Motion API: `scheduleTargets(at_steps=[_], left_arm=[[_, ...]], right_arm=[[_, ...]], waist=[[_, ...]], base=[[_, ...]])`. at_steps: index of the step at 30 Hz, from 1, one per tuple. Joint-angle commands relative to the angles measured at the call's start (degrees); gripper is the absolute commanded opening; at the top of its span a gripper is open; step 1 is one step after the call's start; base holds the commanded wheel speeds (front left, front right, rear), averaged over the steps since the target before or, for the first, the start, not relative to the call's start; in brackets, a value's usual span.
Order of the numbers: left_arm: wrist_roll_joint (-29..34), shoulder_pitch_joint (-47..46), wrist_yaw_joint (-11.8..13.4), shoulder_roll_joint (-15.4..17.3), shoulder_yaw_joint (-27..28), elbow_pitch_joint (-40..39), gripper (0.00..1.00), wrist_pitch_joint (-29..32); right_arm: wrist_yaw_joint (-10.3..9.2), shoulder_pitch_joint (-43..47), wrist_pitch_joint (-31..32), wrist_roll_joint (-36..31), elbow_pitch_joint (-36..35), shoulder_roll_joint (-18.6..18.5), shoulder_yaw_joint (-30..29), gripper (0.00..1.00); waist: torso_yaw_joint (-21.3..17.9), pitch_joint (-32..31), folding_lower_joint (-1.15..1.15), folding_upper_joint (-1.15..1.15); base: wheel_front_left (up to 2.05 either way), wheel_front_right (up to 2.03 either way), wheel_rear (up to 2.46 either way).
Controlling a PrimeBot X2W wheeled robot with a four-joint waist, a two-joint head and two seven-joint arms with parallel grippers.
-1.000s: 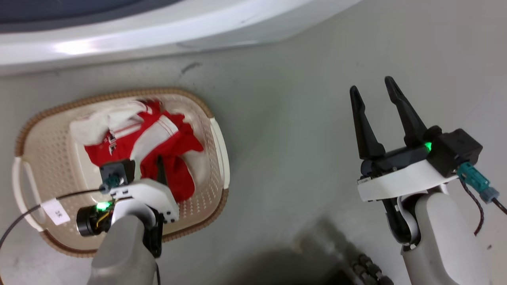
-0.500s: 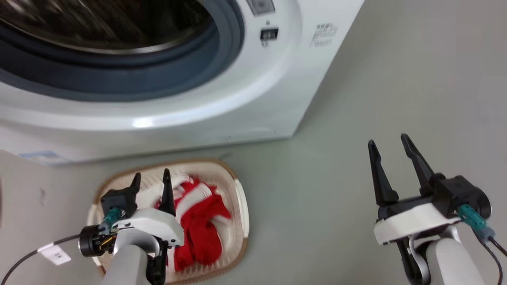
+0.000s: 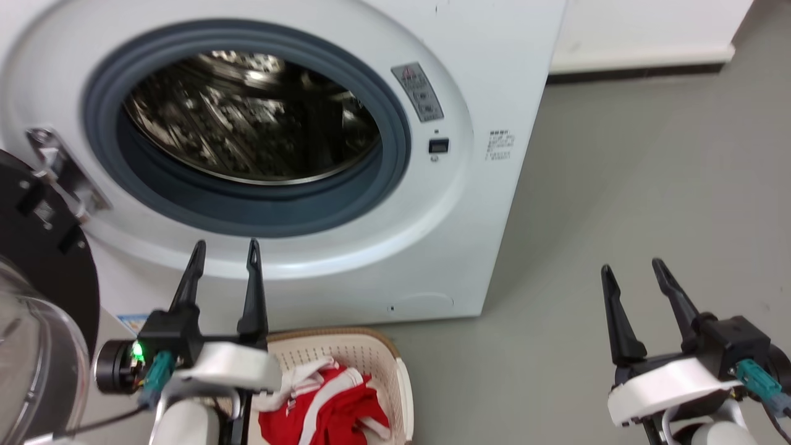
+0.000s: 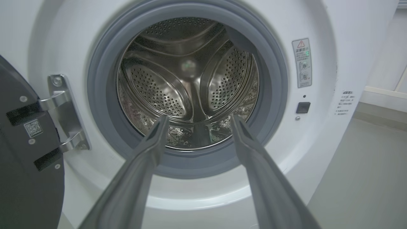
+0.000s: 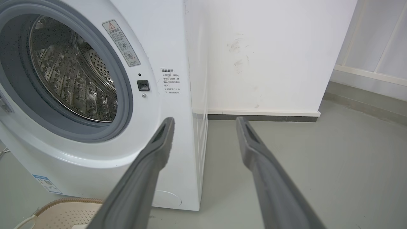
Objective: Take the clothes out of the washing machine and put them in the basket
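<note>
Head view: the left gripper [image 3: 225, 247] points up at the washing machine [image 3: 469, 185]. Its jaws are moderately spread with nothing between them. The red and white clothes [image 3: 321, 414] lie in the basket [image 3: 371, 355], below and just right of that wrist. The open door [image 3: 43, 266] stands close on the jaws' left. The right gripper [image 3: 631, 267] hangs well apart over bare floor [image 3: 618, 154], equally spread and empty.

Left wrist view: the drum [image 4: 187, 70] sits straight beyond the fingertips, framed by the rubber ring [image 4: 273, 79], with the door hinge [image 4: 60, 105] off to the jaws' left. No red fabric shows in the visible steel.

Right wrist view: the spread, empty jaws frame the machine's front corner and the floor. The basket's rim is low on their left.

The risk I see is a garment lying low behind the ring's front lip, hidden from these angles, so the job could be called finished too soon. Reaching in to check could snag a finger on the ring, or swing the left arm into the nearby door.
</note>
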Motion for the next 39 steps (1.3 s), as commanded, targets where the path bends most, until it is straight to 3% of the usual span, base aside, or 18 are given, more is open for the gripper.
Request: scheduleTargets(at_steps=[1,12,29,30,34,39], left_arm=[[0.9,2.5,-0.3,0.8,-0.2,-1.9,1.0,-0.1],[1.1,13.3,0.8,1.3,-0.4,-5.9,1.0,0.4],[0.0,14.4,1.5,1.7,-1.1,-6.5,1.0,1.3],[-0.1,14.2,1.5,1.6,-1.2,-6.4,0.0,1.3],[-0.8,14.2,1.5,1.4,-1.0,-4.9,0.0,1.7],[-6.9,13.1,0.9,1.2,-0.1,-3.9,0.0,3.6]], right_arm=[[-0.04,1.6,0.6,-0.5,-0.8,0.0,-0.2,1.0],[-0.04,7.1,3.0,0.0,-4.9,0.0,-0.1,1.0],[-0.04,8.2,3.6,0.8,-5.7,0.0,0.5,1.0],[0.0,7.7,3.5,0.7,-5.6,0.0,0.5,0.0],[0.0,8.1,3.4,1.4,-4.5,0.0,0.7,0.0],[0.0,7.5,3.8,8.2,-3.7,-0.4,0.6,0.0]], waist=[[0.9,-3.6,0.02,0.0],[2.1,-7.1,0.02,0.0],[3.0,-7.3,0.02,0.0],[3.0,-7.3,0.02,0.0],[3.0,-7.3,0.02,0.0],[3.2,-7.2,0.02,0.0]], base=[[0.0,0.0,0.0],[0.0,0.0,0.0],[0.0,0.0,0.0],[0.0,0.0,0.0],[0.0,0.0,0.0],[0.0,0.0,0.0]])
